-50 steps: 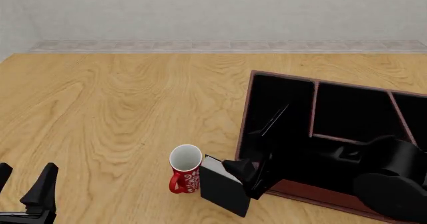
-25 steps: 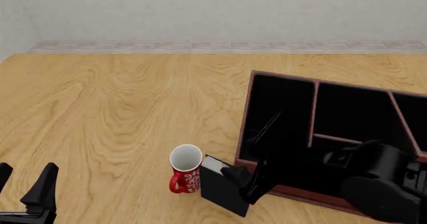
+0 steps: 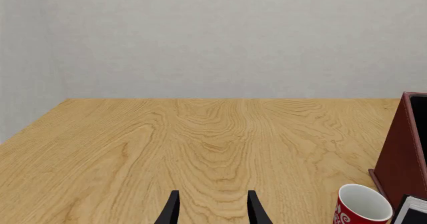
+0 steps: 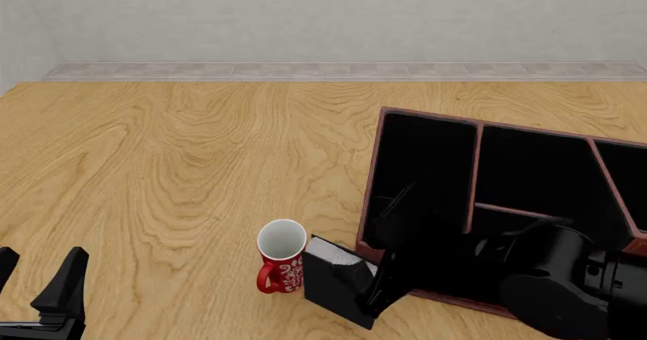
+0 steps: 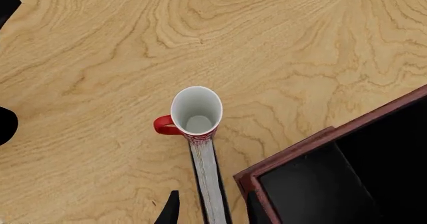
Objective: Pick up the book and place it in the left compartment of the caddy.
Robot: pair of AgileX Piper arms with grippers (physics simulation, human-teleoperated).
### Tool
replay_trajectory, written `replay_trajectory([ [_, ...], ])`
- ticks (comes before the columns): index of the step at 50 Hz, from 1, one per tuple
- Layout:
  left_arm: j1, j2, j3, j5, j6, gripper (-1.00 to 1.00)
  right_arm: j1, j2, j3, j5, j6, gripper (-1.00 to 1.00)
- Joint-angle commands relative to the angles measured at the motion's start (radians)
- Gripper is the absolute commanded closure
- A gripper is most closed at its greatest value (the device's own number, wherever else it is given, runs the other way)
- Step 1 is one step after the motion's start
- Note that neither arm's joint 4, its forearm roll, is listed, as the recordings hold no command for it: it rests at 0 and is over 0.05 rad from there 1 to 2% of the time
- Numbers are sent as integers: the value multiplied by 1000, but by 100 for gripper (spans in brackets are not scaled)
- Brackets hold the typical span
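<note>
On the surface (image 4: 172, 166) stand one book (image 4: 334, 283), one red mug (image 4: 281, 255) and one caddy (image 4: 376, 170). The caddy shows one long left compartment (image 4: 425, 166) among its bays. Two claws are present: the left claw (image 4: 35, 283) and the right claw (image 5: 210, 209).

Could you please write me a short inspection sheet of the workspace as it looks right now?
Surface: light wooden table, no marks or spills seen.
Job's things: the book stands upright on the table between the mug and the caddy, outside it; the left compartment shows only black lining.
Clutter: a red patterned mug stands upright beside the book, so close that contact cannot be ruled out.
Grippers: right claw open, its fingers straddling the book's page edge from above; left claw open and holding nothing, far off at the table's near left.
Cables: nothing seen.
Surroundings: plain pale wall with a light baseboard behind the table.
</note>
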Motion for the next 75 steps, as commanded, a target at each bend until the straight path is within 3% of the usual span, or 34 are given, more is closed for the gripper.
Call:
replay_trajectory([
  [1,0,0,0,0,0,-100,0,17,12,-10,12,-100],
  [75,0,0,0,0,0,-100,9,112,63,-77,59,-100],
])
